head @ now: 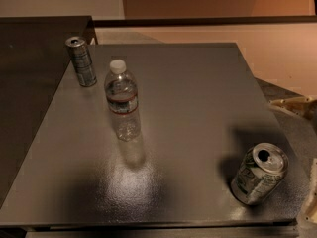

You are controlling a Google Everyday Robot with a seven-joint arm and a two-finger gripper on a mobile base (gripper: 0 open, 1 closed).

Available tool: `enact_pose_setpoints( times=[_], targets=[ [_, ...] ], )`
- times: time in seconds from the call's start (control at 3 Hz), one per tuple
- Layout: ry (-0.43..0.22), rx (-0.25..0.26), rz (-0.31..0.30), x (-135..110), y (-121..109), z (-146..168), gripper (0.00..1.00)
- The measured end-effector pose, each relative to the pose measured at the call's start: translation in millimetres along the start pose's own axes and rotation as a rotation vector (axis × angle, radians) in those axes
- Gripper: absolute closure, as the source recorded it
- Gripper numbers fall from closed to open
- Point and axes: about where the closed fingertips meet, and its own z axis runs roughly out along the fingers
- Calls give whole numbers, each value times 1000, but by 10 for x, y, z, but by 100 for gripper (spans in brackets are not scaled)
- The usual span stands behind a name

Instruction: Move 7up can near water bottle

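The 7up can (259,173), pale greenish-silver with an open shiny top, stands near the front right corner of the grey table (198,93). The water bottle (122,100), clear with a white cap and a dark-and-red label, stands upright at centre left. My gripper (298,155) comes in from the right edge, just right of the 7up can and not touching it. One pale finger (293,105) shows above and behind the can, the other (311,202) low at the frame's edge. They are wide apart and hold nothing.
A slimmer, taller dark-silver can (81,61) stands at the table's back left corner, behind the bottle. A darker counter (29,83) adjoins the table on the left. The table's front edge runs along the bottom of the view.
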Motion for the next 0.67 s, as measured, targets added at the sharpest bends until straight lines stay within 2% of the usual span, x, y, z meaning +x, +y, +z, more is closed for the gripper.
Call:
enact_pose_setpoints(
  times=[0.33, 0.67],
  targets=[
    [-38, -31, -12, -105, 103, 167, 0],
    [-57, -54, -3, -145, 139, 294, 18]
  ],
)
